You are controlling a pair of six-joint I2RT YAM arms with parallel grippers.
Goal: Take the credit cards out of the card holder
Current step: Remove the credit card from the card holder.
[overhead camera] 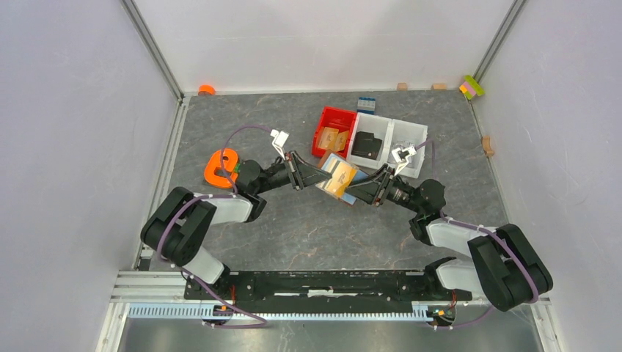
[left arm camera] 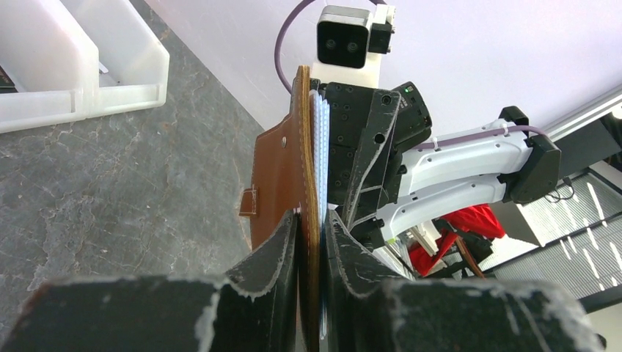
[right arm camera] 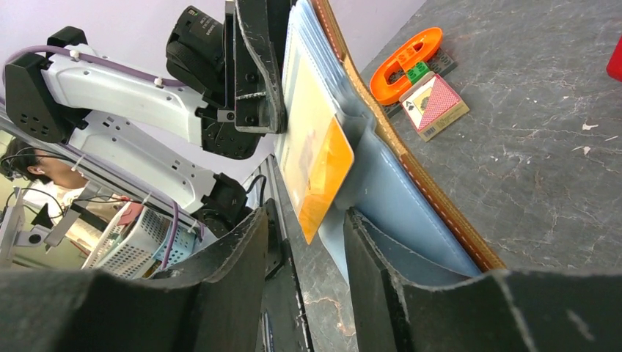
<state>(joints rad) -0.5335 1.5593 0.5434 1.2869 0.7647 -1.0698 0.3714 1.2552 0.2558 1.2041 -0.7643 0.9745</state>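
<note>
The brown card holder point(overhead camera: 339, 176) hangs open above the worktop point(overhead camera: 293, 227) (mid-scene), its left edge pinched by the left gripper point(left arm camera: 312, 227), the spread right gripper point(right arm camera: 306, 220) straddling its protruding orange credit card point(right arm camera: 323, 172).

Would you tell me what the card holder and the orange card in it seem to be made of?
Card holder: looks like brown leather or imitation, matte, with a stitched edge; pale blue lining inside. Orange card: probably plastic, thin, smooth, slightly glossy.
</note>
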